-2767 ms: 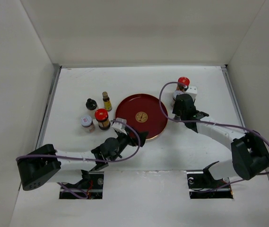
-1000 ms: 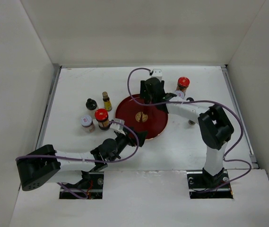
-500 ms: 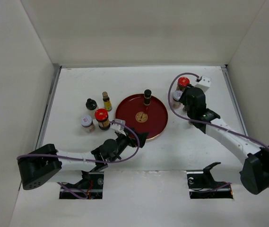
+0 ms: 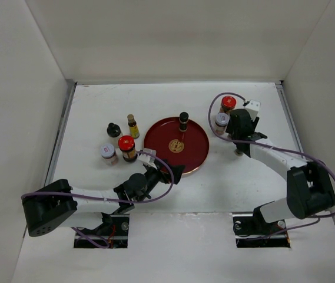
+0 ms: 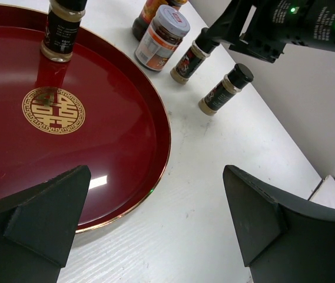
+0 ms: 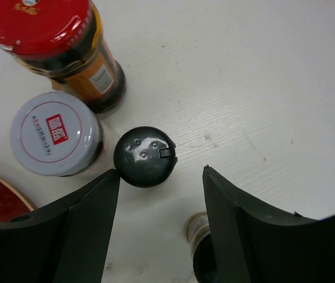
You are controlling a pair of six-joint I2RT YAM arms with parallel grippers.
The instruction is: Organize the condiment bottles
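While our left gripper (image 5: 156, 172) gapes wide and empty over the glossy round tray (image 5: 117, 132), where one dark bottle (image 5: 61, 32) stands, our right gripper (image 6: 161, 172) hangs part-open, gripping nothing, its matte fingers (image 6: 90, 227) parted at a domed black cap (image 6: 144, 156) beside a white-lidded jar (image 6: 54, 135).

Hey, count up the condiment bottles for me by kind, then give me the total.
Red-capped jars: 2
White-lidded jars: 2
Black-capped dark bottles: 4
Slim yellow bottle: 1
Total: 9
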